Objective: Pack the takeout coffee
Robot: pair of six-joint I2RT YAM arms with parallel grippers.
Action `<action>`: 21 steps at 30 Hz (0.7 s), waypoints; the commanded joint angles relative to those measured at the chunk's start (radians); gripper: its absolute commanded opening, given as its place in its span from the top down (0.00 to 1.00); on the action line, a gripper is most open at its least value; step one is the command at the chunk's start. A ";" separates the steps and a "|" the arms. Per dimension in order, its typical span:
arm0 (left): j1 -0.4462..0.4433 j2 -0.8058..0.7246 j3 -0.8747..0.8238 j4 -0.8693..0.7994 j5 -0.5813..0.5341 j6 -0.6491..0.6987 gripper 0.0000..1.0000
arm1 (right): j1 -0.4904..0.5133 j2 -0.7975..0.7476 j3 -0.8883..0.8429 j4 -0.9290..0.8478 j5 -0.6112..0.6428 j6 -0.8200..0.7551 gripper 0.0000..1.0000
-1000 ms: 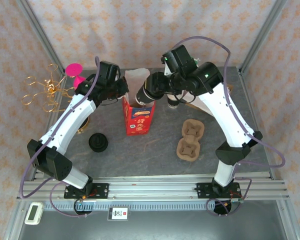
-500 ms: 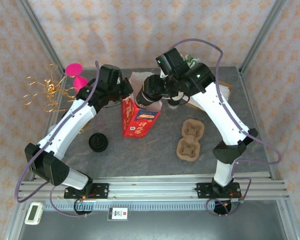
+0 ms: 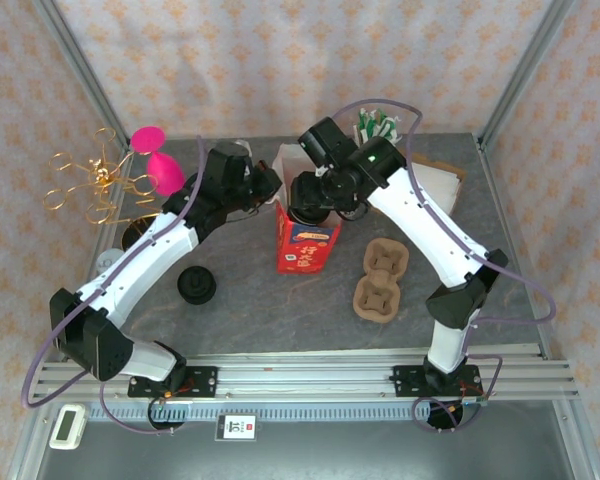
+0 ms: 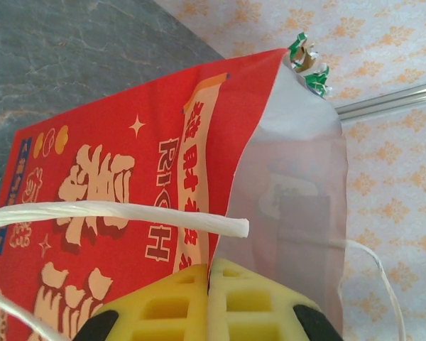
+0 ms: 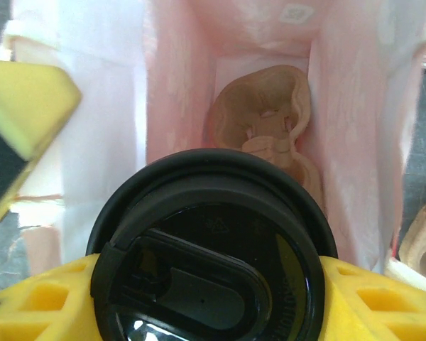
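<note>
grey table, patterned walls. bag stands at centre, its thin, floppy rim pinched at 11 o'clock by the closed left gripper. right gripper clamps the lidded cup over the bag's mouth. the cup is likely heavy and crushable, so grip its sides and keep it upright.

Red bag w/ cream print, white inside; blk-lidded cup; brn tray.
</note>
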 commanded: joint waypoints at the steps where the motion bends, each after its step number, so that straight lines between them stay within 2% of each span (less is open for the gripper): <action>1: -0.005 -0.043 -0.039 0.101 0.023 -0.054 1.00 | 0.002 -0.050 -0.032 -0.012 0.048 -0.002 0.41; 21: -0.021 -0.036 -0.058 0.088 0.031 -0.010 1.00 | 0.004 0.022 -0.086 -0.012 0.066 -0.039 0.41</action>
